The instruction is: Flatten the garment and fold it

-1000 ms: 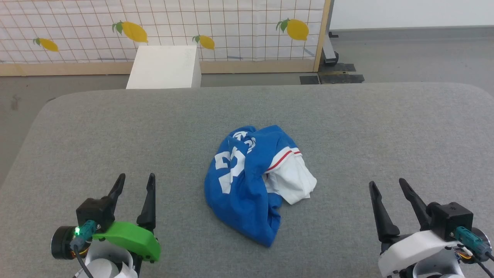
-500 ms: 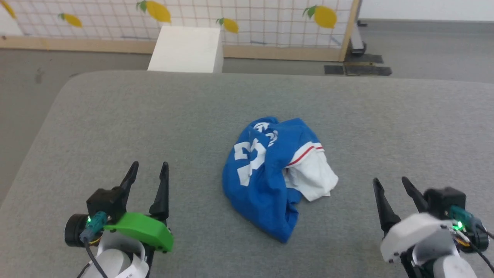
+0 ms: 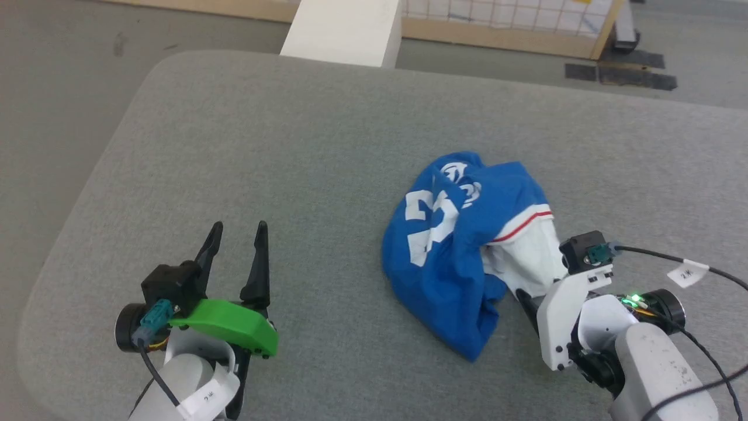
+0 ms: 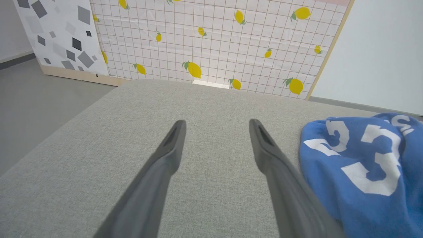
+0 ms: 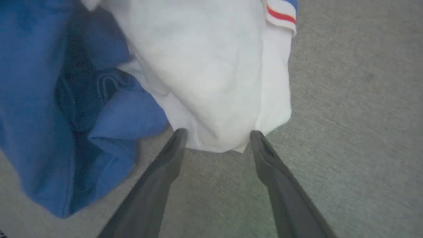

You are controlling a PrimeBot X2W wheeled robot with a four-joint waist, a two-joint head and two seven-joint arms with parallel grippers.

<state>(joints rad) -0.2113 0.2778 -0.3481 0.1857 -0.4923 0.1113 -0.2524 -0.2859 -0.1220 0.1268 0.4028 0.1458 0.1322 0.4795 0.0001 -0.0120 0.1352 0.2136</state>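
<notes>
Head view, looking down on a grey desk (image 3: pixel 292 146). The step in hand, as I judge it, is getting a first hold on the crumpled garment (image 3: pixel 444 257) so it can be pulled flat. To do this well, the left fingers (image 3: pixel 260 257), wide open and empty, should probably move in toward the blue edge bearing the white "23" and pinch one layer only. The right fingers (image 5: pixel 175 148), also spread wide and gripping nothing, should likely stay low along the desk and close on the hem of the white sleeve (image 5: pixel 214 76) alone, not on the blue folds beside it. Any pull should be gentle, since the jersey is bunched on itself and could drag as a lump.

Position, left to right: the left fingers sit high over bare desk, apart from the garment. In the left wrist view the blue cloth shows off to their right. The garment lies in a heap at mid-desk, toward the robot's right. The right fingers point at the sleeve's near edge, one tip at either side of it, touching or almost so.
</notes>
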